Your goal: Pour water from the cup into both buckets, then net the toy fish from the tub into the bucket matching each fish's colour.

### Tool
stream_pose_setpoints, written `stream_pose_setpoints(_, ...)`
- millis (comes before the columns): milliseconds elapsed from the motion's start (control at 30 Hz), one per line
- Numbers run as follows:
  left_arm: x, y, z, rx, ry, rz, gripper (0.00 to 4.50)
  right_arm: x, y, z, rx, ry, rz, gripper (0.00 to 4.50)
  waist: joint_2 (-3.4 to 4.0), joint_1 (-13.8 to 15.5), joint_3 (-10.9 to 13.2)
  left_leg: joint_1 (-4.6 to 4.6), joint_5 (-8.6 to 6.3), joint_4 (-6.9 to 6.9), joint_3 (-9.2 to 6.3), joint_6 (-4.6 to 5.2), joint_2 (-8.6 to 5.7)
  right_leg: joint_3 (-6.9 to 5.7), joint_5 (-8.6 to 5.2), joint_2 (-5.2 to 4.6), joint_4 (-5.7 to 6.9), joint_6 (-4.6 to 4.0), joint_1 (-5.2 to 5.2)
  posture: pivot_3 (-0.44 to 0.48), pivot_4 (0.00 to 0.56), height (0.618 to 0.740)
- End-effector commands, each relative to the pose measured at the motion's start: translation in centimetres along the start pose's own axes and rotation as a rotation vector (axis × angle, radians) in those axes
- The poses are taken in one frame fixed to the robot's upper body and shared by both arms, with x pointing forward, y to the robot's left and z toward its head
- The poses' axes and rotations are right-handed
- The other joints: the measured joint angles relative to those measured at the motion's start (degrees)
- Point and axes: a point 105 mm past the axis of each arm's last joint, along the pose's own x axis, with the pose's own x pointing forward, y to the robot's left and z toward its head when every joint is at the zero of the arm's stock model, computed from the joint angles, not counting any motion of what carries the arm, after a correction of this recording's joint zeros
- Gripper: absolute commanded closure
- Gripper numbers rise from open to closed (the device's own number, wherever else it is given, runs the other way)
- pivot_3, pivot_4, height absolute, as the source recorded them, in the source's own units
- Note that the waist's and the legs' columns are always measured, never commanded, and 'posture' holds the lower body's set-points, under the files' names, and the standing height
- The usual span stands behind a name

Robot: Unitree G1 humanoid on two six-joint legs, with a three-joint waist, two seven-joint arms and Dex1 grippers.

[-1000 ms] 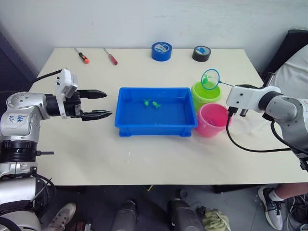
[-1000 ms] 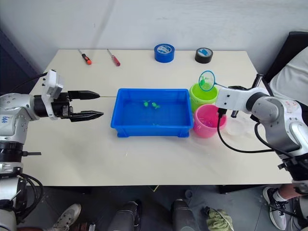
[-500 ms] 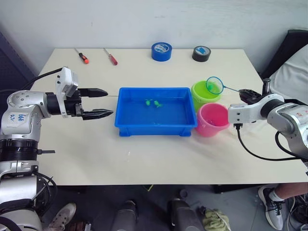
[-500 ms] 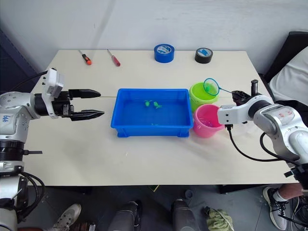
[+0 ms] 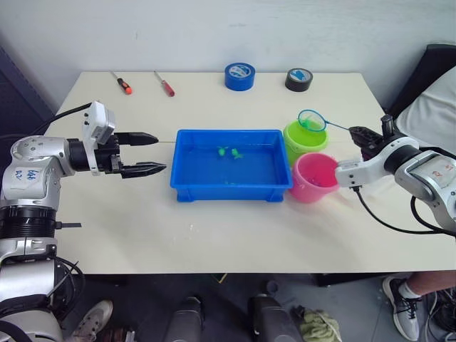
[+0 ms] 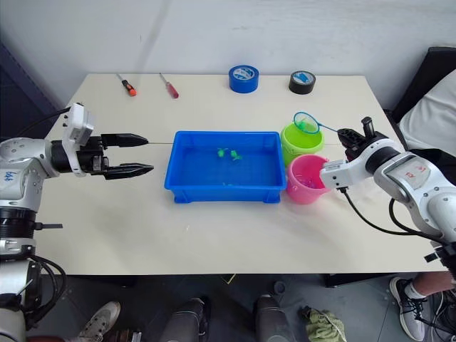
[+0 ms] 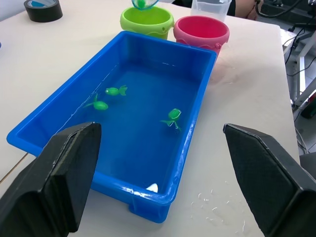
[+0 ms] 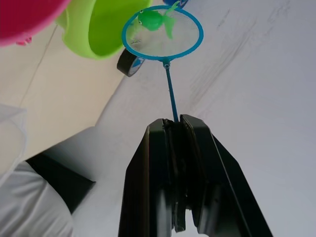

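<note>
The blue tub point(image 5: 187, 168) sits mid-table, and three green toy fish point(image 7: 117, 90) float in its water. To its right stand the lime green bucket point(image 5: 299, 141) and, nearer me, the pink bucket point(image 5: 313, 178). The clear cup point(image 7: 211, 9) stands to the right of the pink bucket. My right gripper point(image 8: 174, 121) is shut on the thin handle of the net point(image 5: 311, 120). The net's blue hoop hangs just over the green bucket, carrying one green fish point(image 8: 155, 19). My left gripper point(image 5: 160, 153) is open and holds nothing, left of the tub.
A blue tape roll point(image 5: 239, 75), a black tape roll point(image 5: 298, 78) and two screwdrivers point(image 5: 121, 83) lie along the table's far edge. A person in white point(image 5: 434, 107) sits at the right, close to my right arm.
My right wrist has turned. The net's hoop dipped from upright to lower over the green bucket, fish still in it. The left arm has not moved.
</note>
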Motion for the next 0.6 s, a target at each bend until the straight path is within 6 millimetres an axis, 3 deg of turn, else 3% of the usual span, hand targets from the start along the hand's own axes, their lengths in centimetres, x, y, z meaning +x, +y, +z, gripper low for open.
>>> stream_pose_setpoints(33,0.0,0.1,1.1,0.046,-0.012,0.001,0.19,-0.6,-0.7,-1.3,-0.043,0.041,-0.036,4.50,0.00,0.0,0.0,0.00,0.00,0.00,0.04,0.00,0.00,-0.01,0.00,0.00,0.00,0.00,0.00,0.000,0.150,0.734)
stream_pose_setpoints(467,-0.1,0.0,1.0,0.042,-0.009,0.003,0.19,-0.5,0.1,-1.0,-0.091,0.030,-0.030,4.50,0.00,-0.1,0.0,0.00,0.01,0.20,0.45,0.00,0.02,0.02,0.00,0.01,0.14,0.00,0.01,0.000,0.150,0.734)
stream_pose_setpoints(533,-0.2,0.0,1.0,0.043,-0.008,0.004,0.19,-0.4,-0.5,-1.3,-0.060,0.046,-0.049,4.50,0.00,-0.1,0.0,0.00,0.00,0.24,0.45,0.00,0.02,0.03,0.00,0.00,0.16,0.00,0.01,0.000,0.150,0.734)
stream_pose_setpoints(600,-0.4,0.1,1.0,0.044,-0.007,0.009,0.19,-0.4,-2.5,-1.8,-0.004,0.062,-0.103,4.50,0.00,-0.3,0.0,0.00,0.00,0.26,0.45,0.00,0.02,0.04,0.00,0.01,0.18,0.00,0.01,0.000,0.150,0.734)
